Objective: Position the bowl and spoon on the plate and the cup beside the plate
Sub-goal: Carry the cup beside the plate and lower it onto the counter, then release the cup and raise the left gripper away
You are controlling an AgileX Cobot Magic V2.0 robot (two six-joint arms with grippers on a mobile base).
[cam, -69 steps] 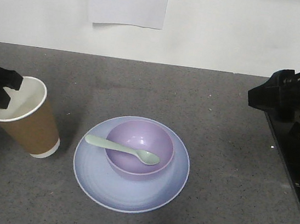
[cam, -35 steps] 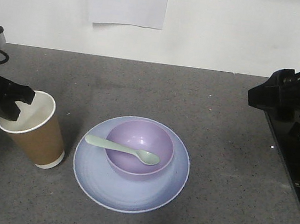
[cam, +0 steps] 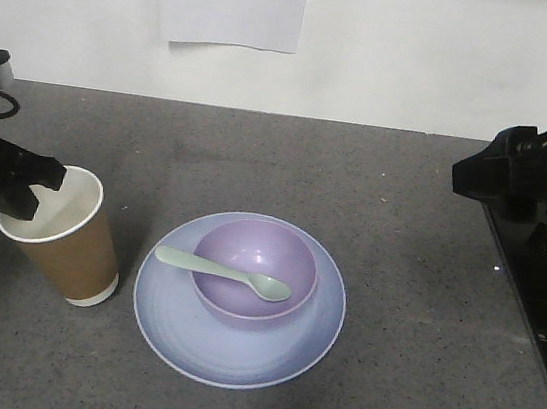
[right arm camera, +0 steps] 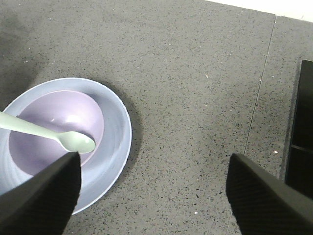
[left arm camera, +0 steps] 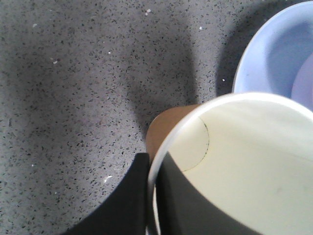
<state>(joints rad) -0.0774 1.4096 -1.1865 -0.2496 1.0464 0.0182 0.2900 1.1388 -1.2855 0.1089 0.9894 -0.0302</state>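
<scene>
My left fingers (cam: 31, 195) pinch the rim of the cup (cam: 60, 233), one inside against the white lining and one outside on the brown wall; the wrist view shows the dark finger (left arm camera: 124, 200) pressed to the outer wall right at the rolled rim. I hold it there, I judge, because the rim is the only edge a narrow grip can take on a cup this wide, and because it leaves the base free to settle. The cup leans a little toward my arm, its white base band on or just above the table (cam: 421, 234); I cannot tell which. It sits just beside the plate (cam: 315, 346), near its left rim but apart from it, which is where the task wants it. The bowl (cam: 292, 257) rests in the middle of the plate, and the spoon (cam: 224, 272) lies across it, scoop inside and handle poking out over the left rim, so that part looks done. My right fingers (right arm camera: 151, 193) hang spread wide and empty, well off to the right, out of the way. What remains, I think, is to stand the cup straight and let go.
</scene>
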